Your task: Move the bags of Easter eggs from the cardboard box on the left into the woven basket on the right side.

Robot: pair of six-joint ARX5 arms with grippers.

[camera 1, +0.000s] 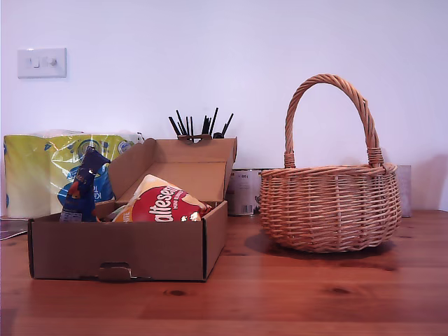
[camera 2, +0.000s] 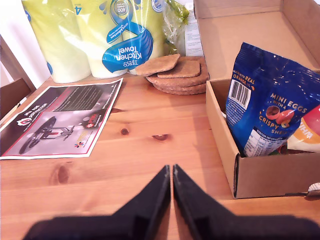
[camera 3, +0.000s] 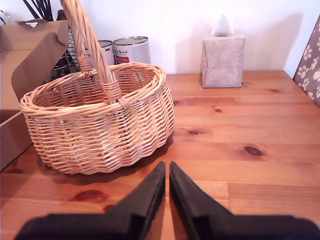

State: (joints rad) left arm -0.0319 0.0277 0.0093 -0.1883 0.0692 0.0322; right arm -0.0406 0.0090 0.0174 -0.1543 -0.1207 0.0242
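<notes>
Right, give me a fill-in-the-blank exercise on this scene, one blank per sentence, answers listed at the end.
1. The dark blue bag stands inside the ____.
2. Both my first gripper and my second gripper have their jaws ____.
3. In the exterior view, the woven basket sits to the ____ of the cardboard box.
4. The red bag carries lettering in the colour ____.

Answers: cardboard box; shut; right; white
</notes>
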